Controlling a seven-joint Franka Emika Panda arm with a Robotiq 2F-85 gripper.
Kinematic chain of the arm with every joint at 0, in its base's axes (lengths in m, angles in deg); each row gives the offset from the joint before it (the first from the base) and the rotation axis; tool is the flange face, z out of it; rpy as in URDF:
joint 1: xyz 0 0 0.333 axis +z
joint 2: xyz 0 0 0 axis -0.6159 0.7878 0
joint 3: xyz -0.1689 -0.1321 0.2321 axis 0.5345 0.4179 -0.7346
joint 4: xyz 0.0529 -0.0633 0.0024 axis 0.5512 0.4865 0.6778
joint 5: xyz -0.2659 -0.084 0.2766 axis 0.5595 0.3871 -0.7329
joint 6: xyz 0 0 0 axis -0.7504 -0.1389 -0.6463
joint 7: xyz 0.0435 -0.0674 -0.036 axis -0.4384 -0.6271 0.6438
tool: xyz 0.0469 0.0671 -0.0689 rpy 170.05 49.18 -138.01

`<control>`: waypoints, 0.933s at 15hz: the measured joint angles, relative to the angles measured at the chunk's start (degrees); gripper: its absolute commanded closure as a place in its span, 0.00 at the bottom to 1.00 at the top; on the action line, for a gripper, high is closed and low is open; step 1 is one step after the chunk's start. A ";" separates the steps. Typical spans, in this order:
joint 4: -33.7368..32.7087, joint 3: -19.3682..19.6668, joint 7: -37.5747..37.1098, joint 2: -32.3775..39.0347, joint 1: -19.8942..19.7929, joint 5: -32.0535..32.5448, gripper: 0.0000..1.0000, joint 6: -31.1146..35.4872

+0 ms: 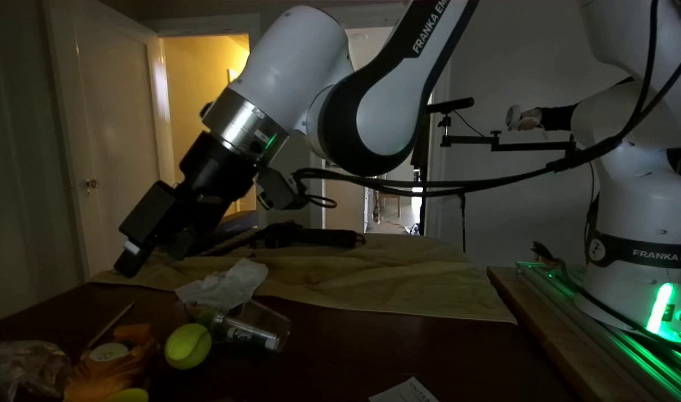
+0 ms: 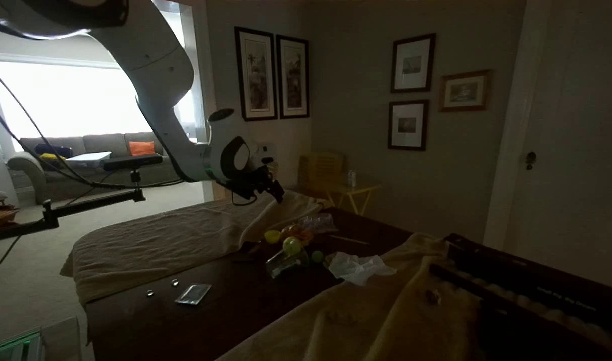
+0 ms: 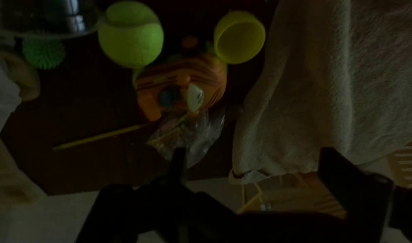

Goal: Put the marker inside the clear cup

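Observation:
The clear cup lies on its side on the dark table, beside the tennis ball; it also shows in an exterior view. Through its wall I see a dark marker with white lettering; it looks to be inside the cup, though the dim light leaves this uncertain. Part of the cup appears at the top left of the wrist view. My gripper is open, its fingers wide apart with nothing between them. In an exterior view the gripper hangs in the air above the far end of the table, away from the cup.
Around the cup are a tennis ball, a crumpled white wrapper, a spiky green ball, an orange toy, a yellow cup, a plastic bag and a pencil. Towels cover parts of the table.

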 measured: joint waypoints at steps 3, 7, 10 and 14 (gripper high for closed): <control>-2.76 -13.52 9.26 2.24 -10.74 -10.76 0.00 -8.04; -11.07 -26.88 24.77 4.64 -26.17 -25.21 0.00 -25.39; -16.70 -25.05 29.88 4.70 -28.94 -31.62 0.00 -38.33; -21.43 -19.72 31.05 4.89 -27.10 -35.06 0.00 -49.69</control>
